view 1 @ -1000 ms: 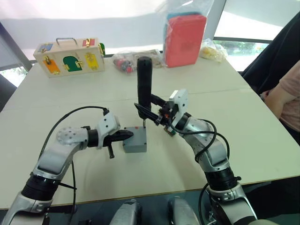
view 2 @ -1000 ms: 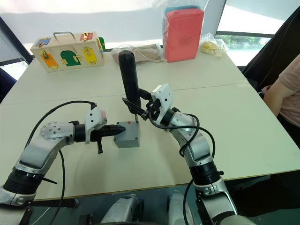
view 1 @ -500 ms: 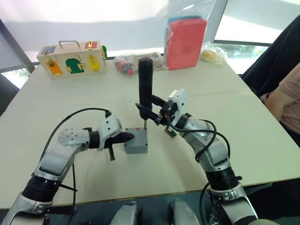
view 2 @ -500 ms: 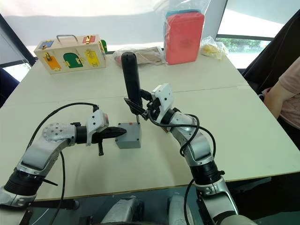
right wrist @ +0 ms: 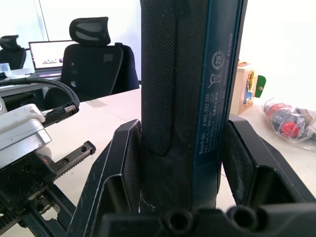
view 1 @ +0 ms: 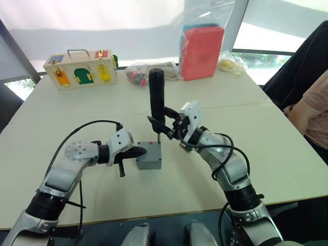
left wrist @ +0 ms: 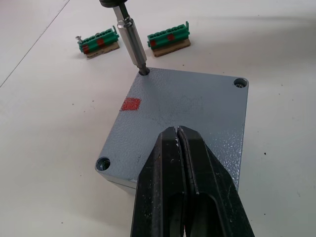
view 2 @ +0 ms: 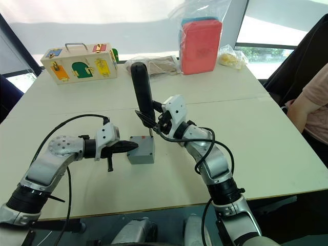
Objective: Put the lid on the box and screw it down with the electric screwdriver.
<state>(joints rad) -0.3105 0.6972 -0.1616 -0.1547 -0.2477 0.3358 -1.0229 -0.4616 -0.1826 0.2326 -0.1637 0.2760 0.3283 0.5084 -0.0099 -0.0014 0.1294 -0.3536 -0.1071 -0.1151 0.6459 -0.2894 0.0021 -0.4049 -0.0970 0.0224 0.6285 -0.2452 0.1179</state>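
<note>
- The box (view 1: 148, 155) sits near the middle of the table (view 1: 287, 148), with the lid (left wrist: 187, 113) already on it, a small red mark on the lid's top.
- Three corner screw holes of the lid show in the left wrist view; the fourth corner is hidden behind the fingers.
- The left gripper (left wrist: 177, 136) has its two fingers pressed together, empty, the tips resting on the lid.
- The right gripper (right wrist: 180, 163) is clenched around the electric screwdriver (view 1: 157, 97), which stands about upright, its bit set in one far corner hole.
- Two green terminal blocks (left wrist: 98, 43) lie to the right of the box.
- One wooden box with coloured doors (view 1: 84, 69) and one red pack (view 1: 202, 45) stand at the far edge.
</note>
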